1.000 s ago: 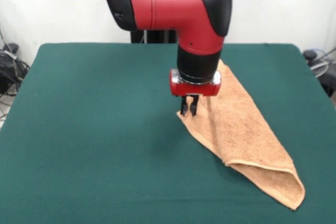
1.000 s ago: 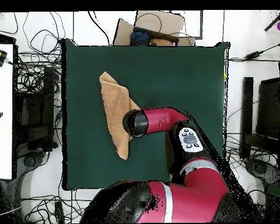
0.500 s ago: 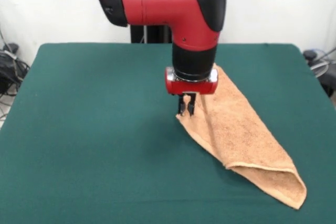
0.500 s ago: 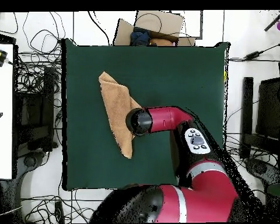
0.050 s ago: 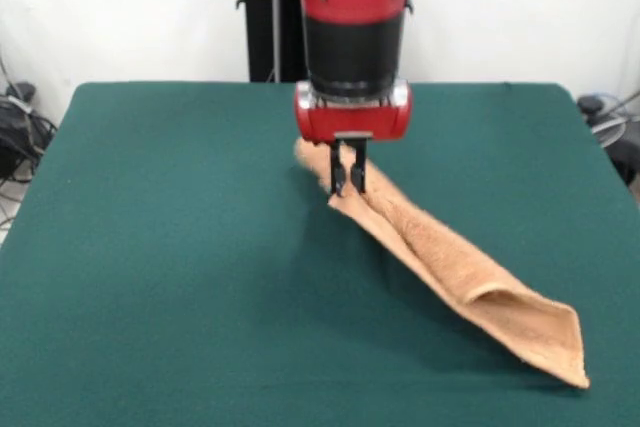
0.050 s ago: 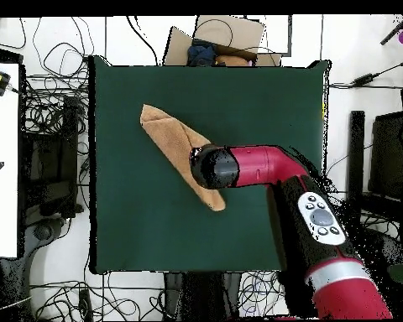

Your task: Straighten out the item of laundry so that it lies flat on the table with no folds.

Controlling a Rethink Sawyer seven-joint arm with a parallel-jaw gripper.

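Gripper (image 5: 347, 179) pinched shut on the towel's (image 5: 450, 272) edge, and it has lifted and shifted slightly left since a moment ago. The towel has been dragged from a broad folded triangle into a long narrow band, running to the near right of the table (image 5: 150, 277). Still doubled over, so flattening remains ahead.
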